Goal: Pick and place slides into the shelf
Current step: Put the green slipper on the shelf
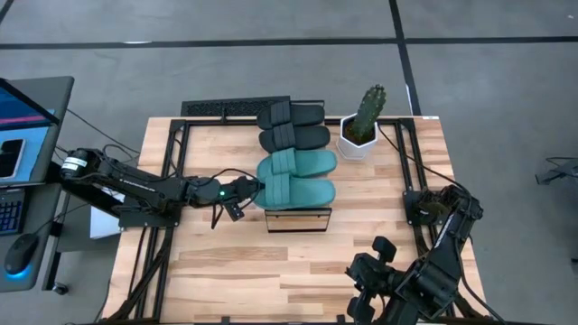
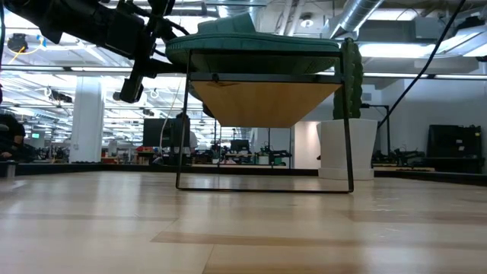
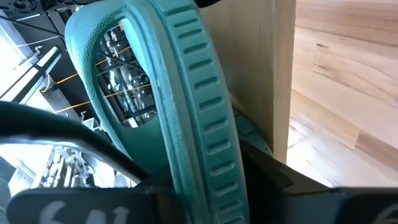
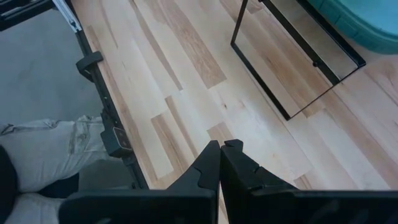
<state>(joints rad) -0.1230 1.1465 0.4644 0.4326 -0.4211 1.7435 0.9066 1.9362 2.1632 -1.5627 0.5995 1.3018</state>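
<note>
Left fingers (image 1: 246, 190) pinching toe edge of front teal slide (image 1: 296, 192), partly closed on rubber. Slide lies on shelf (image 1: 298, 219) just ahead of fingers, beside second teal slide (image 1: 298, 163); two black slides (image 1: 293, 126) beyond. Step: final placement of fourth slide. Next, likely: release, back off without dragging it. Right fingers (image 4: 221, 163) pressed together, empty, hanging over table (image 4: 186, 93) well apart.

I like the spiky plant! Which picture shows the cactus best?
The high view: the cactus shows whole from above in its white pot, beside the slides on the shelf. The low view shows it side-on, partly behind a shelf leg. Neither wrist view shows it.
</note>
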